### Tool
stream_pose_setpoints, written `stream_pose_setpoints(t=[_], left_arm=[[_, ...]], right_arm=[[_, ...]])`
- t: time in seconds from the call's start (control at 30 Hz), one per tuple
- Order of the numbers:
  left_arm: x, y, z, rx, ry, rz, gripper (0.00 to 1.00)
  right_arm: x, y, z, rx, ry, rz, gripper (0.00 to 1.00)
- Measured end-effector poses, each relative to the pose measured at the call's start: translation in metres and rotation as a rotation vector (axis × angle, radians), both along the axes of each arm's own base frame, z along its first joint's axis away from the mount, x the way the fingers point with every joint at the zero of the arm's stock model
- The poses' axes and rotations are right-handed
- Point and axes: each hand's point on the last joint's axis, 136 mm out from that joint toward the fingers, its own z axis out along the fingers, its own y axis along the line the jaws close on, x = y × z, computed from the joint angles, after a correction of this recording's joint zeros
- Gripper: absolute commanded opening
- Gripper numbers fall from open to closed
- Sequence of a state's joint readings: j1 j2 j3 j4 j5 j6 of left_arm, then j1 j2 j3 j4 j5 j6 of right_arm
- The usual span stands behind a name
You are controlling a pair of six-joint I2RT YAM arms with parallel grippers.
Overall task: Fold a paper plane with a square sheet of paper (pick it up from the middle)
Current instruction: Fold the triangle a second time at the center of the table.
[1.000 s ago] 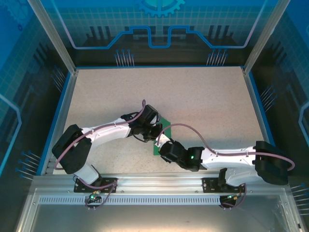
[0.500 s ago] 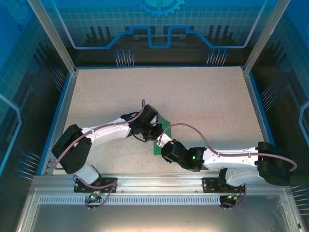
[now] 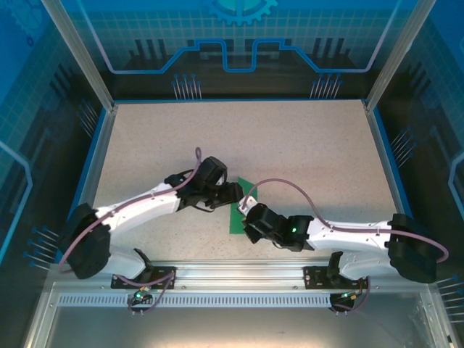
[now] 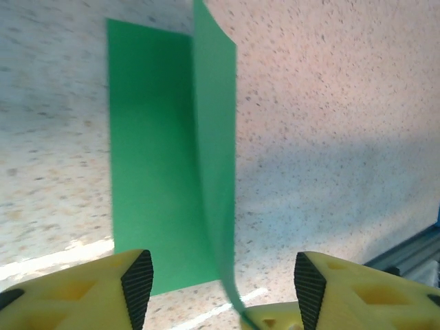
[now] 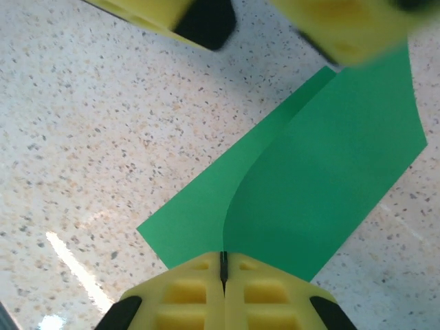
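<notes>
Left arm (image 3: 138, 208) swung left; left end effector (image 4: 221, 285) spread; right end effector (image 5: 223, 268) pinches paper (image 5: 323, 179)

Green paper (image 3: 237, 218) on speckled table (image 3: 290, 145)

One square sheet of paper (image 3: 235, 221), bright green, lies on one speckled table (image 3: 304, 145). The sheet shows one fold line and two layers, one flat and one lifted. Two white robot arms reach toward it, one left arm (image 3: 138, 208) and one right arm (image 3: 348, 233). Each arm ends in one gripper, making two: the left gripper (image 4: 223, 285) and the right gripper (image 5: 222, 268). Each gripper has two yellow fingers (image 4: 89, 292), four fingers altogether. Two purplish cables (image 3: 283, 180) run along the arms, one per arm. One green indicator light (image 3: 293, 230) glows on the right arm. Two metal frame posts (image 3: 80, 54) rise at the table's far corners.
</notes>
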State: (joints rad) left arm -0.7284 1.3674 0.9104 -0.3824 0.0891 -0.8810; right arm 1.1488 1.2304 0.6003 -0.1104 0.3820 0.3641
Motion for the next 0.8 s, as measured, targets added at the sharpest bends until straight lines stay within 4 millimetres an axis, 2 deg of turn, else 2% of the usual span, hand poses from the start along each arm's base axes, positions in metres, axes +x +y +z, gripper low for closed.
stream_pose_setpoints(t=[0.17,0.4,0.53,0.8], left_arm=[[-0.008,0.026,-0.004,0.026,-0.010,0.076,0.58],[-0.017,0.037,-0.020,0.054,0.019,0.087,0.35],[-0.022,0.035,-0.027,0.043,0.038,0.071,0.27],[-0.034,0.015,-0.044,0.026,0.096,-0.009,0.22]], right_arm=[[-0.004,0.003,0.004,0.064,0.070,0.009,0.04],[0.004,0.003,0.005,0.150,0.178,-0.001,0.04],[0.009,0.002,-0.002,0.199,0.253,-0.012,0.05],[0.009,-0.006,-0.021,0.238,0.369,-0.023,0.04]])
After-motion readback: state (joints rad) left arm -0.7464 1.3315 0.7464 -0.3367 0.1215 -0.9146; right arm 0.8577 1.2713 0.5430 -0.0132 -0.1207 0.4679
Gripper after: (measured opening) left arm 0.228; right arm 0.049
